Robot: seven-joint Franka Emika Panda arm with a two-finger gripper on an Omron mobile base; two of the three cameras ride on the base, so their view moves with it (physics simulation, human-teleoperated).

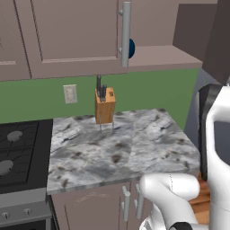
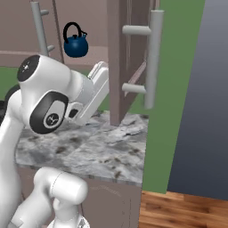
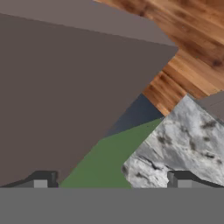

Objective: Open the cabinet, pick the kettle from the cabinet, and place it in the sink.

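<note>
Cabinet (image 2: 119, 62) right door swung open, edge-on in the right base view, grey bar handle (image 2: 152, 58) facing out. Kettle (image 2: 75, 42) sits on the cabinet shelf at 11 o'clock of the arm, apart from it. Gripper (image 3: 111, 180) jaws spread wide, holding nothing, close beside the open door above the marble counter (image 1: 121, 150). Knife block (image 1: 104, 105) at counter's back.
</note>
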